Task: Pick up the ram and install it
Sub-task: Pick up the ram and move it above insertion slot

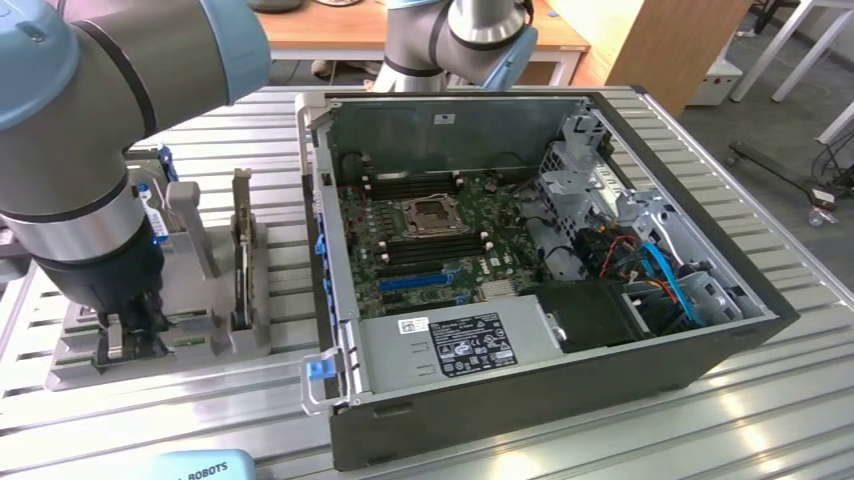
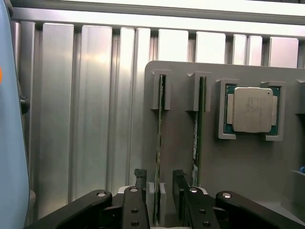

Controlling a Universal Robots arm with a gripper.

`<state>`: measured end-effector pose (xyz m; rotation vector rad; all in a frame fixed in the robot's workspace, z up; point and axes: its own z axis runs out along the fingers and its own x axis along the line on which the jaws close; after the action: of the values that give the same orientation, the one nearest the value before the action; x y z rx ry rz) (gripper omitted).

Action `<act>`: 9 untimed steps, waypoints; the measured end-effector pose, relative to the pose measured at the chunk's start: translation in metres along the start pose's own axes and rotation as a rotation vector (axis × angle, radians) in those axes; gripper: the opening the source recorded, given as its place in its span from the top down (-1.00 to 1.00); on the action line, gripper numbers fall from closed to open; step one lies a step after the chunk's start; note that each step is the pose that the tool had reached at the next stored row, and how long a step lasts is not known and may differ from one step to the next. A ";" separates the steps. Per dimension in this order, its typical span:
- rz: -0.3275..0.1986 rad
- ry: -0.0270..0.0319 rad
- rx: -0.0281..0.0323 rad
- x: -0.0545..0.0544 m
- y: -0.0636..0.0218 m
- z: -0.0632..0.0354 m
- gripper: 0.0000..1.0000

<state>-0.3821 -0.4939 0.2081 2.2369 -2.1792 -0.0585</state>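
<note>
Gripper [image 2: 159, 175] jaws stand apart, straddling the ram [image 2: 159, 129], which stands on edge in its slot in the grey holder [image 2: 238, 167] on the worktop [image 2: 86, 119]. Nothing looks clamped or lifted yet, so fitting it into the open computer case [image 1: 561, 400] is not yet done.

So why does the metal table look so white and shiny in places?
Wrist view: light bounces off the ribbed table, leaving pale glare streaks, and the silver processor chip gleams too. Exterior view: the table's slats shine bright near the front, while the inside of the computer case looks darker.
</note>
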 end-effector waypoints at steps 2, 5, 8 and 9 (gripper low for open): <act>0.000 0.0000 0.0000 0.000 -0.0001 0.0023 0.29; -0.001 0.0000 0.0000 0.000 -0.0002 0.0055 0.29; -0.001 0.0002 -0.0002 0.000 -0.0002 0.0060 0.29; -0.001 0.0001 -0.0001 0.000 -0.0003 0.0061 0.29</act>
<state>-0.3821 -0.4939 0.2020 2.2383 -2.1776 -0.0586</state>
